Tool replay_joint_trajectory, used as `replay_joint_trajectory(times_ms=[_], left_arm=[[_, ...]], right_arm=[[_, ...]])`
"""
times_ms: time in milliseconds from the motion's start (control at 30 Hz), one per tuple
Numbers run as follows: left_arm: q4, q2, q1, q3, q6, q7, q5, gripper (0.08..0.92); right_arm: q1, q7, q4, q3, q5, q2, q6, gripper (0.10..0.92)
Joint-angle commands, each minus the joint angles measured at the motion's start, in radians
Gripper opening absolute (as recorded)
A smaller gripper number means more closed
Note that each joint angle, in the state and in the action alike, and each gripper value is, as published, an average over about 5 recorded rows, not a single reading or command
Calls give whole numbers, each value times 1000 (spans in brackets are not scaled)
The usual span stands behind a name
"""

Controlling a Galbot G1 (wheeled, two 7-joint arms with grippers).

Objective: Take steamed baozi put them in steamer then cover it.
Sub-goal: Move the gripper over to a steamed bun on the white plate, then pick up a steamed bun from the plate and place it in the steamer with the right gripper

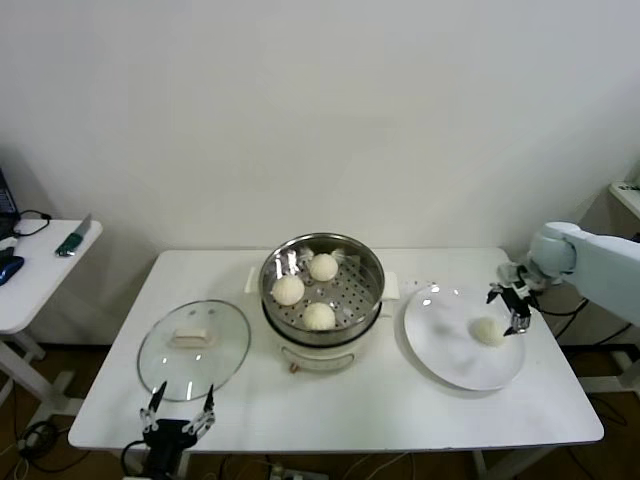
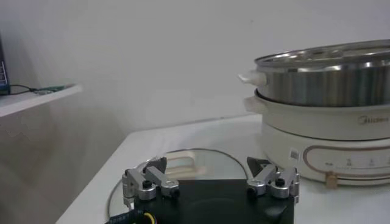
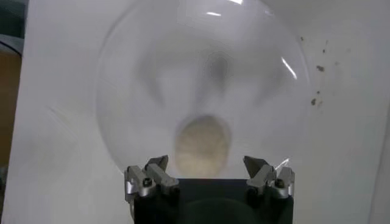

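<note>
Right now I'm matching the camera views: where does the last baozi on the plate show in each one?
Head view: the baozi lies on the plate's right part, below the open right claw.
Left wrist view: not in it.
Right wrist view: the baozi sits just beyond the claw.
Shared landmark: the plate.

Three baozi (image 1: 304, 289) in the steamer (image 1: 372, 285), one baozi (image 1: 487, 331) outside, cover (image 1: 193, 347) off.

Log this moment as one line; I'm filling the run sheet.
baozi in steamer: three | baozi on plate: one | right hand: open above it | left hand: open, idle near cover | steamer uncovered
</note>
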Motion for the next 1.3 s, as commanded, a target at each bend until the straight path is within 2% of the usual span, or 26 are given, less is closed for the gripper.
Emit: replay_joint_trajectory(times_ms=[33, 500, 833, 1100, 1300], left_arm=[[3, 0, -1, 1, 1, 0, 1, 823], [13, 0, -4, 0, 0, 0, 3, 823], [9, -1, -5, 0, 1, 0, 4, 823], [8, -2, -6, 2, 0, 0, 5, 823], [5, 0, -9, 4, -1, 0, 3, 823]], right_arm=[[-129, 17, -86, 101, -55, 21, -13, 823], [-170, 24, -137, 148, -54, 58, -13, 809], [-153, 20, -132, 153, -37, 55, -13, 711], [17, -6, -9, 25, 58, -7, -17, 677], [334, -34, 95, -227, 226, -15, -12, 670]])
